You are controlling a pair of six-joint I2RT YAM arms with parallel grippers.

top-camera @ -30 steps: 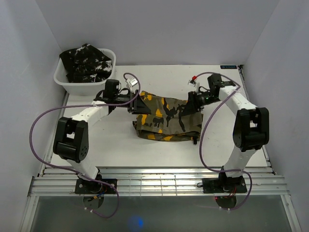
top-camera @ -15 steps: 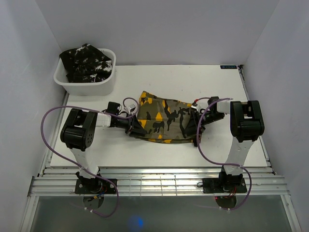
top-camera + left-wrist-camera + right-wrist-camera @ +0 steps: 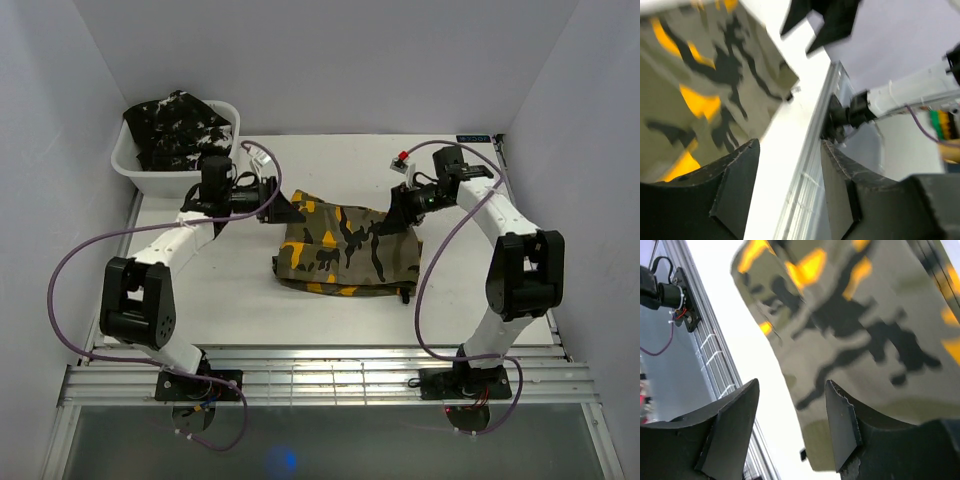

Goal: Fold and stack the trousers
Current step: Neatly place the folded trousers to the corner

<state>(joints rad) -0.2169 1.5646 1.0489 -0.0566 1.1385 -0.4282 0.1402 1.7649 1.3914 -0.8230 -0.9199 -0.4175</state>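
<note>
The olive camouflage trousers (image 3: 345,255) with orange-yellow and black patches lie folded in a flat bundle at the middle of the table. My left gripper (image 3: 288,209) hovers over their far left corner, open, and in its wrist view the left gripper (image 3: 790,145) has only bare table between its fingers, with the trousers (image 3: 695,95) to the left. My right gripper (image 3: 394,221) hangs open over the far right corner. Its wrist view shows the right gripper (image 3: 792,385) above the trousers (image 3: 855,325), gripping nothing. The black white-flecked trousers (image 3: 180,125) lie heaped in the tub.
The white plastic tub (image 3: 135,172) stands at the far left corner of the table, just behind my left arm. Grey walls close in on both sides. A slatted metal rail (image 3: 330,375) runs along the near edge by the arm bases.
Both grippers moved toward the trousers' near edge, then drew back up to the far corners. The olive trousers still lie folded over.
</note>
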